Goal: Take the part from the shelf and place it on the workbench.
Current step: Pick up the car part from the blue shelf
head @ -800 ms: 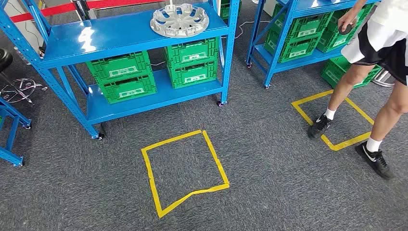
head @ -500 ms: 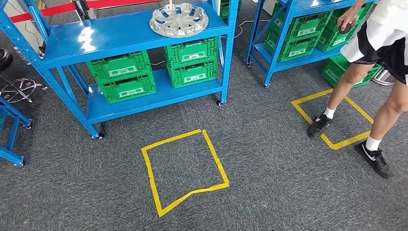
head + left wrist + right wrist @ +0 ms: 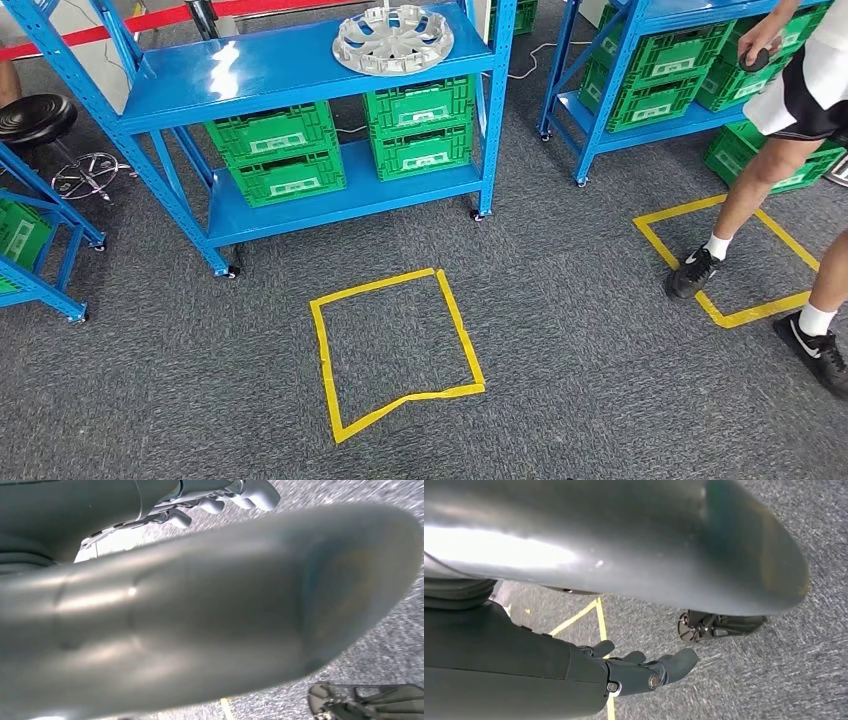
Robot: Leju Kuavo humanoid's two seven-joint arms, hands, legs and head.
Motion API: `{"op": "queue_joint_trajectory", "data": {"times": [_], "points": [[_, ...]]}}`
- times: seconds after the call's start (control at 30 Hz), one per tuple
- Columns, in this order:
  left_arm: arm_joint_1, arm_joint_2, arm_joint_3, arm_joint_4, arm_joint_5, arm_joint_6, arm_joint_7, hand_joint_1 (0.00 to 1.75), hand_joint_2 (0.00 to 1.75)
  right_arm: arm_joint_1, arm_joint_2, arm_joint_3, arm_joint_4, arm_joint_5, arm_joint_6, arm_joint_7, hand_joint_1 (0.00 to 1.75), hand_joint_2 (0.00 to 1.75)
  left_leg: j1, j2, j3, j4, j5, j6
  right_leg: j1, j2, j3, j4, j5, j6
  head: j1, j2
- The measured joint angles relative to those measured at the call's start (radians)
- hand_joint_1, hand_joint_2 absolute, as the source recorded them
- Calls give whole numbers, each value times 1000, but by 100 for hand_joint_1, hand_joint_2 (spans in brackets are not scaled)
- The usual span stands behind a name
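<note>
- Approaching the blue shelf [image 3: 300,70]: the part, a silver wheel cover [image 3: 392,40], lies flat at the right end of its top board, near the front edge and untouched.
- Your left hand [image 3: 220,497] and right hand [image 3: 644,667] hang over the carpet, fingers loosely apart, holding nothing.
- Risk, as judged: halt short of the yellow floor square [image 3: 395,345] and your reach may only nudge the cover backward.
- A person [image 3: 790,150] stands just right of your path; a wide turn could make contact.

Open carpet [image 3: 560,300] fronts the shelf [image 3: 300,70]; person [image 3: 790,120] stands rightward.
</note>
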Motion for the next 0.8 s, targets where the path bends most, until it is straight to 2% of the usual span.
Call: {"op": "queue_joint_trajectory", "data": {"times": [0.03,0.07,0.13,0.17,0.23,0.3,0.33,0.4,0.43,0.47,0.5,0.53,0.6,0.63,0.67,0.73,0.77,0.8], "points": [[1,1,0,0,1,0,0,0,0,0,0,1,0,3,0,0,0,0,0,8,29,-59,36,3,0,-7,2,0,-1,1,0,0],[0,1,0,0,3,1,0,0,0,-1,0,3,0,5,0,0,0,0,-2,25,64,-133,68,7,1,-14,5,0,-3,4,0,0],[-3,2,0,0,4,2,0,0,0,-1,0,5,0,7,1,1,0,0,-9,52,109,-233,102,17,5,-28,10,1,-8,15,0,0],[-4,3,0,0,4,2,1,0,0,-2,0,6,0,8,1,1,0,0,-13,56,113,-249,103,22,6,-34,11,1,-9,21,1,0],[-2,4,0,0,4,2,4,0,0,-4,1,8,0,8,1,4,0,0,-16,40,111,-252,106,34,6,-44,15,-2,-9,36,2,0],[-1,4,0,0,0,2,8,0,0,-6,2,11,0,8,1,7,0,0,-13,25,114,-259,113,48,2,-22,8,21,-29,47,4,0],[-2,3,0,0,-2,2,10,0,0,-6,2,13,0,8,1,9,0,0,-11,17,116,-261,117,54,0,-2,-10,63,-55,50,5,0],[-4,4,0,0,-6,3,12,0,0,-5,3,17,1,8,1,12,0,0,-13,-1,113,-261,119,60,1,27,-73,195,-119,53,8,0],[-4,4,0,0,-8,3,12,0,0,-4,3,19,1,8,1,14,0,0,-15,-11,112,-260,119,61,1,31,-102,253,-138,53,8,0],[-4,4,0,0,-9,3,13,0,0,-4,3,21,1,9,1,16,0,0,-16,-22,112,-259,119,62,3,33,-118,279,-137,53,8,0],[-3,4,0,0,-10,3,14,0,0,-4,3,22,1,9,1,17,0,0,-16,-34,112,-258,119,62,4,35,-115,264,-115,50,8,0],[-3,4,0,0,-10,3,14,0,0,-4,3,23,1,9,1,18,0,0,-17,-46,113,-256,119,61,4,41,-94,213,-79,46,8,0],[-4,2,0,0,-11,3,14,0,0,-5,3,23,2,9,1,19,0,0,-18,-68,111,-251,117,58,5,74,-32,75,-17,35,8,0],[-5,1,0,0,-11,3,14,0,0,-5,3,23,2,9,1,19,0,0,-18,-78,108,-249,117,53,6,87,-12,29,-3,32,8,0],[-5,1,0,0,-11,3,14,0,0,-6,3,24,3,9,1,19,0,0,-18,-87,106,-249,117,47,8,95,-3,7,-2,28,8,0],[-2,1,0,0,-11,3,14,0,0,-8,4,24,3,9,1,20,0,0,-17,-103,100,-254,120,33,9,81,0,1,-1,21,9,0],[-1,1,0,0,-11,3,14,0,0,-9,5,25,3,9,1,19,0,0,-17,-98,97,-252,118,27,7,71,1,-4,2,14,9,0],[0,1,0,0,-11,3,14,0,0,-9,6,25,3,9,0,19,0,0,-17,-80,89,-238,108,22,4,61,3,-8,4,7,6,0]]}}
